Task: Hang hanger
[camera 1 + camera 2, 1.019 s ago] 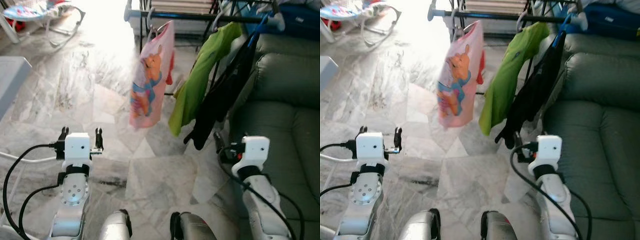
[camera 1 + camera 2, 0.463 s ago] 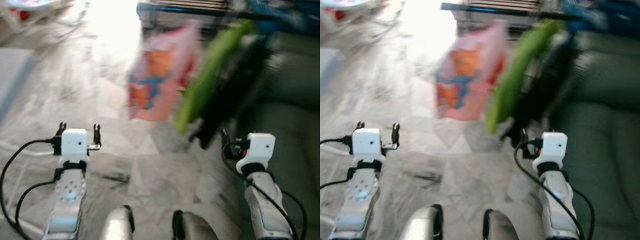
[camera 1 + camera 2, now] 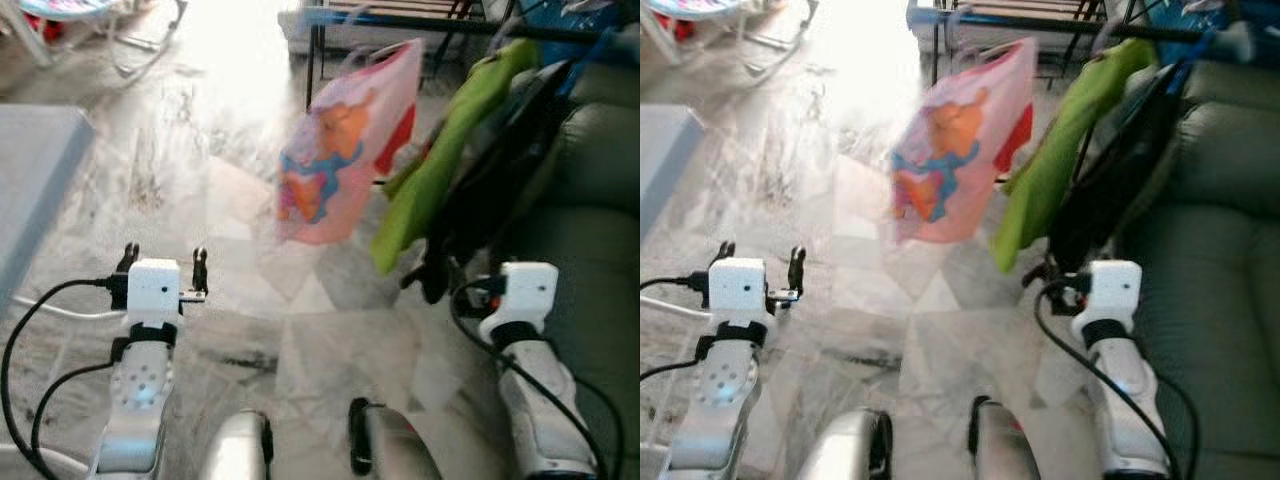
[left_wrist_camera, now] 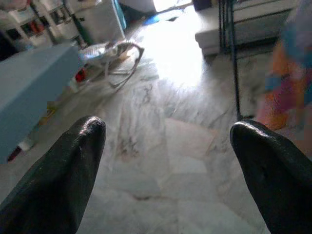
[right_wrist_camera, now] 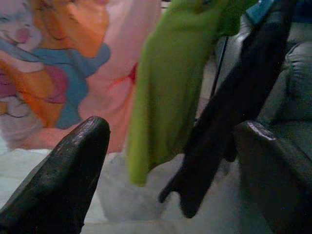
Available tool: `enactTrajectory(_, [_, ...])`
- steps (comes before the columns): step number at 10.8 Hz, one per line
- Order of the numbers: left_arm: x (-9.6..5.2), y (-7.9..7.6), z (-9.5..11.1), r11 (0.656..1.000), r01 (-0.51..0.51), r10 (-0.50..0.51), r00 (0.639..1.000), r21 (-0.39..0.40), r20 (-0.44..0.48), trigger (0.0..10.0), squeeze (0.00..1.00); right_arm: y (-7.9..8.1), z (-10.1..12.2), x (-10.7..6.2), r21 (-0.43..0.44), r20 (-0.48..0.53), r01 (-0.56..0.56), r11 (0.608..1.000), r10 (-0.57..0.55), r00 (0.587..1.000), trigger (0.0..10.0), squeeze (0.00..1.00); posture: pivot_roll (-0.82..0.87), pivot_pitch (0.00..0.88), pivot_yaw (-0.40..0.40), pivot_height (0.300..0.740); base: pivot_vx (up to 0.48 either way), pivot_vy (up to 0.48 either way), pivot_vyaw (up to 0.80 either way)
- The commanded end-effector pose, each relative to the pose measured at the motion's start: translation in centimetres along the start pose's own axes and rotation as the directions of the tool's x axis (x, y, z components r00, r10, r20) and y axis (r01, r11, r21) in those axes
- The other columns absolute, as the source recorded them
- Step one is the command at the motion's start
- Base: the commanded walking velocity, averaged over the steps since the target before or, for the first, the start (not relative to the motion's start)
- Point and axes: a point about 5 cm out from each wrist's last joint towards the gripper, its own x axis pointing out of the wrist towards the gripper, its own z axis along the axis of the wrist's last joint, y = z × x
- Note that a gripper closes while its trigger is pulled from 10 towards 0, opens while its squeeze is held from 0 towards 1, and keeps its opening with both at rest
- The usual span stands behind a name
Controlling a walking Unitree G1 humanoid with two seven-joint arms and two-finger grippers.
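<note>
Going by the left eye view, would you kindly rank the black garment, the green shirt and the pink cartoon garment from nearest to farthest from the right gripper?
1. Black garment: hangs just above the right gripper, beside the sofa.
2. Green shirt: next along the rail, toward the robot's left.
3. Pink cartoon garment: farthest, leftmost of the three.

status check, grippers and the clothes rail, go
Left gripper open, empty, over bare floor. Right gripper open, empty, facing the hung clothes. Pink cartoon garment, green garment and black garment hang on the rail. Sofa alongside, right.
</note>
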Motion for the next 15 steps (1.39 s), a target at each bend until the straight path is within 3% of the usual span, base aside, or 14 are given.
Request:
enactTrajectory(1, [-0.2, 0.3, -0.2, 1.000, -0.005, 0.006, 1.000, 0.006, -0.014, 10.0, 0.00, 0.3, -0.1, -0.1, -0.007, -0.003, -0.004, 1.000, 0.004, 1.000, 10.0, 0.00, 0.01, 0.302, -0.023, 0.740, 0.330, 0.349, 0.00])
enactTrajectory(5, [0.0, 0.2, 1.2, 1.000, -0.006, 0.006, 0.999, 0.003, 0.051, 10.0, 0.00, 0.3, -0.1, 0.0, 0.003, -0.005, 0.007, 1.000, -0.007, 1.000, 10.0, 0.00, 0.01, 0.299, -0.032, 0.740, 0.140, 0.000, 0.00])
enactTrajectory(10, [0.4, -0.6, 1.5, 0.998, 0.020, -0.018, 0.999, -0.056, 0.042, 10.0, 0.00, 0.2, 0.3, 0.3, -0.018, 0.016, 0.004, 1.000, -0.004, 1.000, 10.0, 0.00, 0.00, 0.298, -0.038, 0.740, 0.442, 0.000, -0.16])
enactTrajectory(13, [0.4, -0.9, 1.6, 0.998, 0.028, -0.025, 0.999, -0.053, 0.044, 10.0, 0.00, 0.2, 0.6, 0.4, -0.038, 0.025, -0.002, 0.999, 0.003, 1.000, 10.0, 0.00, -0.01, 0.302, -0.044, 0.740, 0.349, 0.329, 0.00])
enactTrajectory(15, [0.4, -0.9, 1.6, 0.994, 0.020, -0.017, 1.000, -0.110, 0.026, 10.0, 0.00, 0.2, 0.7, 0.5, -0.040, 0.029, -0.002, 0.999, 0.003, 1.000, 10.0, 0.00, -0.01, 0.306, -0.048, 0.740, 0.319, 0.356, 0.00])
